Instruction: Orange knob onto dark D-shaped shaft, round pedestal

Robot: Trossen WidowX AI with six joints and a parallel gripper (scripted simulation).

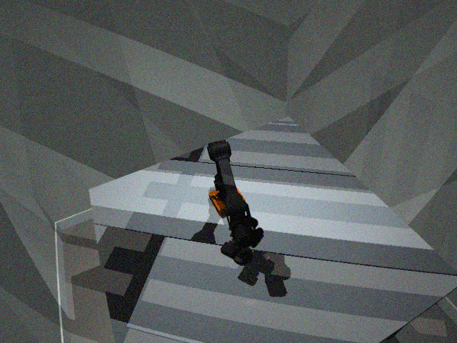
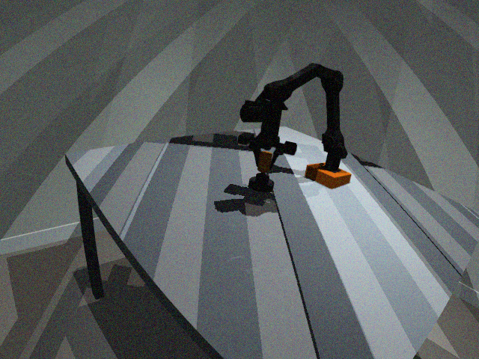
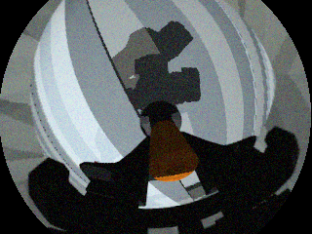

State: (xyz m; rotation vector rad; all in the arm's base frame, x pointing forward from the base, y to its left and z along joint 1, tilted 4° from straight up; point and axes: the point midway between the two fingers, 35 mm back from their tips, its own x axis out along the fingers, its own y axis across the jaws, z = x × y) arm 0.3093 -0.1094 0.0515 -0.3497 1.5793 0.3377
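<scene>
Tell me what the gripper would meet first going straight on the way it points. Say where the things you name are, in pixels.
Probably the shaft on the pedestal (image 2: 260,183) (image 3: 167,111), met by the knob (image 2: 265,161) (image 3: 173,150) in the gripper (image 2: 265,164) (image 3: 166,136); whether they already touch is unclear.

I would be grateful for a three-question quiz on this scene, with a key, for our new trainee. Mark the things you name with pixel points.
1. Multiple choice: What is the gripper (image 2: 265,164) (image 3: 166,136) holding? A) the pedestal, B) the orange knob, C) nothing.
2. True or false: The round pedestal (image 2: 260,184) (image 3: 146,124) is lower than the held knob (image 2: 265,161) (image 3: 172,152).
3. Fill in the blank: The arm's foot stands at an orange ____ (image 2: 333,179) (image 1: 216,204) on the table (image 2: 228,247) (image 1: 295,236).

Key: 1. B; 2. true; 3. block
</scene>
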